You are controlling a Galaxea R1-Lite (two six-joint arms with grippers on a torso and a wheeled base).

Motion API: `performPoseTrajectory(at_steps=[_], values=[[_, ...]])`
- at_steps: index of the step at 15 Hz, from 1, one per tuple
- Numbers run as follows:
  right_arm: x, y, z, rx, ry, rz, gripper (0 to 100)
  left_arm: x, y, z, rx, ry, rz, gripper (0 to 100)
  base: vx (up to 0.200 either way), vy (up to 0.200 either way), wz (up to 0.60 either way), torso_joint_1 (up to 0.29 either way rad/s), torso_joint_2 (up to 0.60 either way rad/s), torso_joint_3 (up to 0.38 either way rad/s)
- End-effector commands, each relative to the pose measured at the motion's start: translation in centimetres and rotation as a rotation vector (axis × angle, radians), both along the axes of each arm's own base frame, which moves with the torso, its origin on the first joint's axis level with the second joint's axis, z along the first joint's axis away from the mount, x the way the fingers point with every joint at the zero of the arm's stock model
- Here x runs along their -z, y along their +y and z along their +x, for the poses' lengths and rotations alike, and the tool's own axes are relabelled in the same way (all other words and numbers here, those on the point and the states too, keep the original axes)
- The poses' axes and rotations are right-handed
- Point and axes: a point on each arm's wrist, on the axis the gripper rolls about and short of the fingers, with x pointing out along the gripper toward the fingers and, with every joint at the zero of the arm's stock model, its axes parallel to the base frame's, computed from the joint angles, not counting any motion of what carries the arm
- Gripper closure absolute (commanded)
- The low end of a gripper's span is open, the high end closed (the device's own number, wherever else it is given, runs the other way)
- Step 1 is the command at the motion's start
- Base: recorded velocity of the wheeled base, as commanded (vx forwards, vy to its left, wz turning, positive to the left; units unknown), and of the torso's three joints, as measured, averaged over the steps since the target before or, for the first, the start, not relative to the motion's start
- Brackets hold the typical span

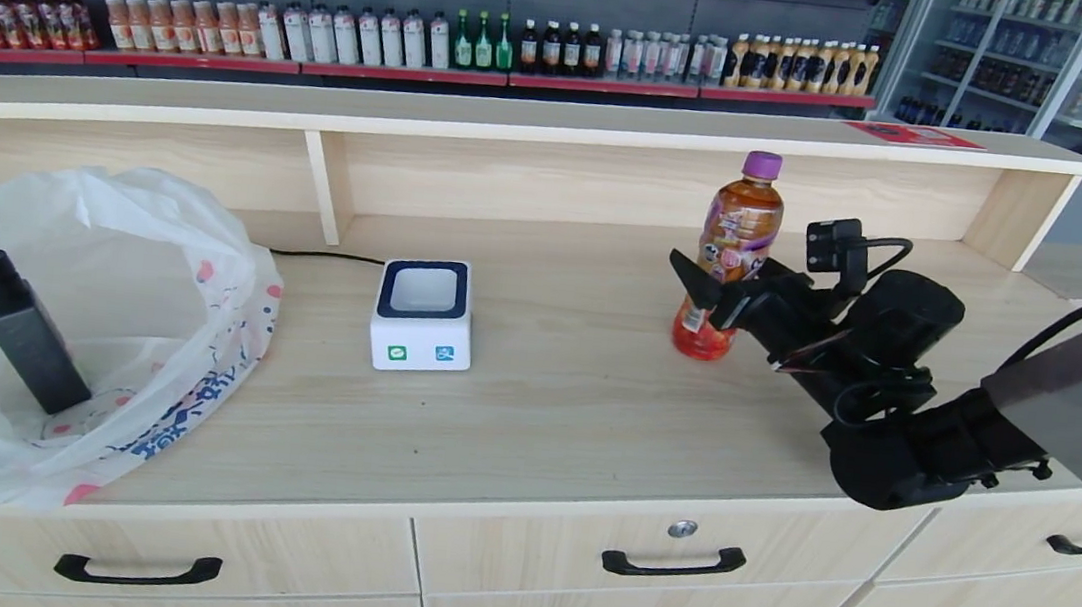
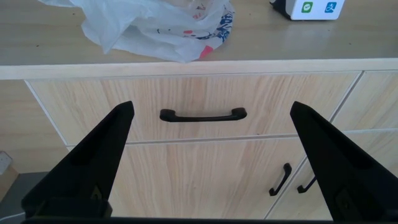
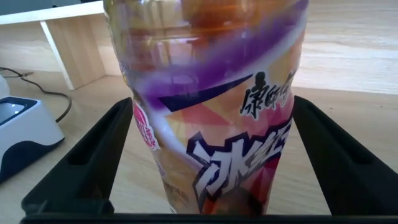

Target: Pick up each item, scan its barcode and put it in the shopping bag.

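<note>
Bottle (image 1: 733, 253) with a purple cap and orange drink stands upright on the right part of the wooden counter (image 1: 571, 397). The right gripper (image 1: 715, 294) is around its lower half with both fingers spread wide, one on each side; the wrist view shows the bottle (image 3: 211, 124) filling the gap between them, not lifted. To the robot's left of it, well apart, sits the white scanner (image 1: 423, 316), window facing up. Further left the white shopping bag (image 1: 199, 308) lies open on the counter with a dark container (image 1: 20, 329) leaning inside. The left gripper (image 2: 211, 107) is open and empty, held a little above counter height, facing a drawer handle (image 2: 202, 115) below the counter edge
</note>
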Motion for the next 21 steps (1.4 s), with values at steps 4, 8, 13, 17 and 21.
performPoseTrajectory(at_steps=[4, 8, 13, 17, 21], values=[[0.39, 0.11, 0.33, 0.003, 0.003, 0.000, 0, -0.01, 0.00, 0.01, 0.000, 0.000, -0.001, 0, 0.000, 0.000, 0.00, 0.000, 0.00, 0.000], [0.42, 0.10, 0.32, 0.006, 0.004, -0.001, 0, -0.01, 0.00, 0.01, 0.000, 0.000, -0.001, 0, 0.000, 0.000, 0.00, 0.000, 0.00, 0.000], [0.57, 0.21, 0.24, 0.002, 0.012, 0.002, 0, -0.01, 0.00, 0.01, 0.000, 0.000, -0.003, 0, 0.000, 0.000, 0.00, 0.000, 0.00, 0.000], [0.77, 0.14, 0.47, 0.007, 0.003, -0.005, 100, -0.01, 0.00, 0.00, 0.000, -0.001, -0.004, 0, 0.000, 0.000, 0.00, 0.000, 0.00, 0.000], [0.47, 0.17, 0.32, 0.007, -0.006, -0.005, 100, -0.01, 0.00, 0.01, -0.001, 0.000, -0.030, 0, 0.000, 0.000, 0.00, 0.000, 0.00, 0.000]])
